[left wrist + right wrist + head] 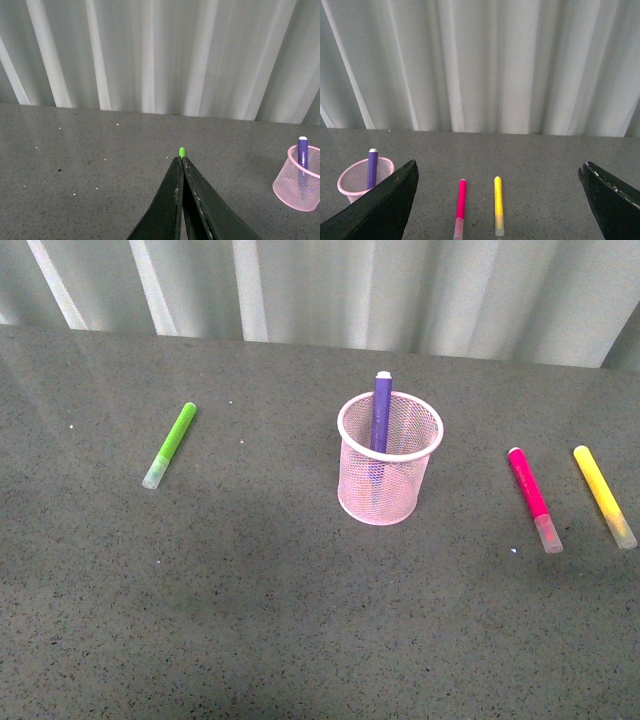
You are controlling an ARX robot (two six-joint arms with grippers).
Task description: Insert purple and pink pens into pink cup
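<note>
The pink cup (390, 460) stands upright mid-table, and the purple pen (381, 412) stands inside it, its top poking above the rim. The pink pen (534, 498) lies flat on the table to the cup's right. Neither arm shows in the front view. In the right wrist view my right gripper (500, 172) is open wide, with the pink pen (460, 204) lying on the table between its fingers; the cup (356, 181) with the purple pen (372, 167) shows to one side. In the left wrist view my left gripper (181, 159) is shut and empty, the cup (298, 179) off to the side.
A yellow marker (603, 495) lies just right of the pink pen, also seen as the yellow marker (498, 205) between the right fingers. A lime-green marker (170, 443) lies left of the cup; its tip (182, 152) peeks past the left fingertips. A pleated white curtain (330, 290) bounds the table's far edge.
</note>
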